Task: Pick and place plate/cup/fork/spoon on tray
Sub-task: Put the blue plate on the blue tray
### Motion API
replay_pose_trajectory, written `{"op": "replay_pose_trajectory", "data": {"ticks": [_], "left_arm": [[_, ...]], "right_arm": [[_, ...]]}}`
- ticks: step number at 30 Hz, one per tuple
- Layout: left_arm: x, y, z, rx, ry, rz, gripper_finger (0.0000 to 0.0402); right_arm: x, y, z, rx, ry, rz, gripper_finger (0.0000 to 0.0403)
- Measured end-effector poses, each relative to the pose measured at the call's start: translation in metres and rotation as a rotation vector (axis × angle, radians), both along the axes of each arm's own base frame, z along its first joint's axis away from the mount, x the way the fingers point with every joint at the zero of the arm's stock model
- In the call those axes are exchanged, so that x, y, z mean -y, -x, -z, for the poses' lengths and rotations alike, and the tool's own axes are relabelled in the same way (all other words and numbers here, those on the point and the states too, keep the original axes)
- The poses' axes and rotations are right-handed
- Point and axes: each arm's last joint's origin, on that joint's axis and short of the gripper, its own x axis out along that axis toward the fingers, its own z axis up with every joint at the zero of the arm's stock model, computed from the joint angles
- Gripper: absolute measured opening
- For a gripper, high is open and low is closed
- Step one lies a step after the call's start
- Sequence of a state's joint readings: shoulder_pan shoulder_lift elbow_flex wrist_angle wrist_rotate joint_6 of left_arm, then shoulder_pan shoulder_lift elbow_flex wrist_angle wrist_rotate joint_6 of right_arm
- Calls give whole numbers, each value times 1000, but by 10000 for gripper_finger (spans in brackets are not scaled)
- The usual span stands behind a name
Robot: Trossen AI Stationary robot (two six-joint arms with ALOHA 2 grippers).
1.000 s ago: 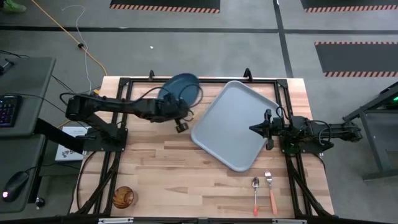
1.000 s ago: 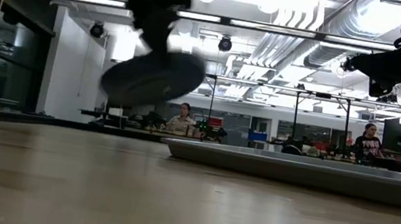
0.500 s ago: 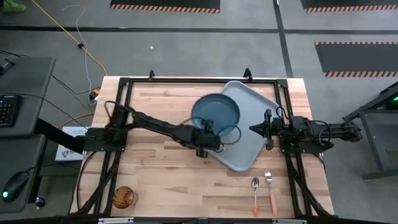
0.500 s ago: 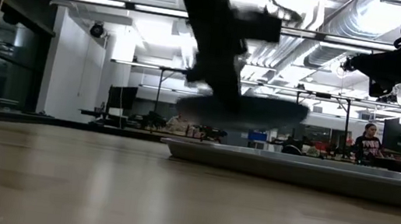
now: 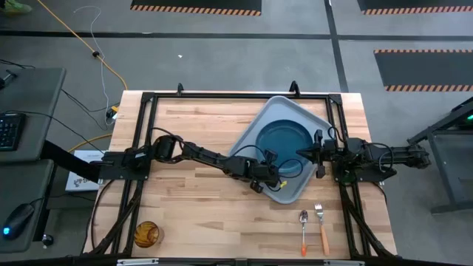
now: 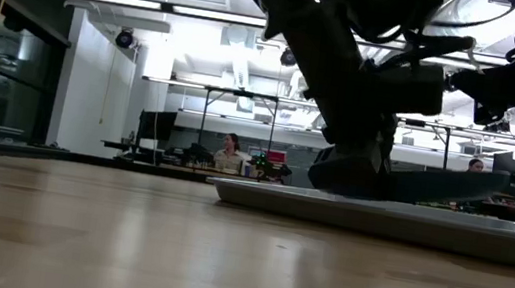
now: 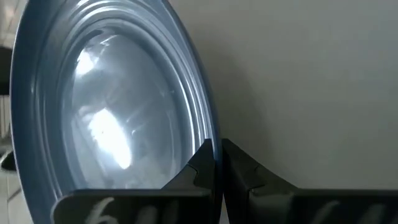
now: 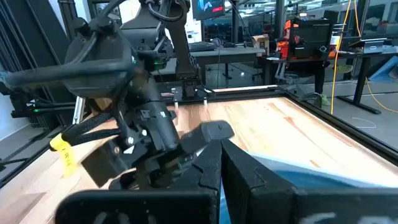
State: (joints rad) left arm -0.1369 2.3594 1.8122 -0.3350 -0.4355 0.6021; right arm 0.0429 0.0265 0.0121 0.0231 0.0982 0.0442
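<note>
The teal-blue plate (image 5: 284, 139) is over the grey-blue tray (image 5: 275, 111), held by my left gripper (image 5: 278, 169), which is shut on its rim. In the low view the plate (image 6: 454, 185) shows just above the tray's rim (image 6: 378, 220); I cannot tell whether it rests on the tray. My right gripper (image 5: 299, 153) is shut and empty, held above the tray's right side beside the plate. The amber cup (image 5: 146, 234) stands at the near left corner. The spoon (image 5: 304, 227) and fork (image 5: 321, 226) lie near the near right edge. My left gripper (image 7: 217, 155) pinches the plate's rim (image 7: 210, 134) between its two fingers, one on the plate's inner face and one on its outer side. It holds the edge nearest the table's near side, coming from the left. The plate sits almost level, low over the tray.
Black frame rails (image 5: 222, 94) run around the table's edges. People sit at desks in the room beyond the table (image 6: 232, 151). Bare wood lies between the cup and the cutlery (image 5: 222, 222).
My left gripper has carried the plate from the table's far left toward the right and down over the tray. The plate, tilted at first, now stands almost level, low over the tray's middle.
</note>
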Motion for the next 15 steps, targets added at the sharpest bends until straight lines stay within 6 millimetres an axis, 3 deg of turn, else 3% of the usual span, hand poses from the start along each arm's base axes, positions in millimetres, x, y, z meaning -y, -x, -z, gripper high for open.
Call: {"op": "replay_pose_trajectory", "data": {"ticks": [9, 15], "left_arm": [[-30, -6, 13, -42, 4, -60, 4], [-36, -6, 13, -41, 21, -74, 16]], "right_arm": [[0, 0, 0, 0, 0, 0, 0], [0, 0, 0, -1, 0, 0, 0]]}}
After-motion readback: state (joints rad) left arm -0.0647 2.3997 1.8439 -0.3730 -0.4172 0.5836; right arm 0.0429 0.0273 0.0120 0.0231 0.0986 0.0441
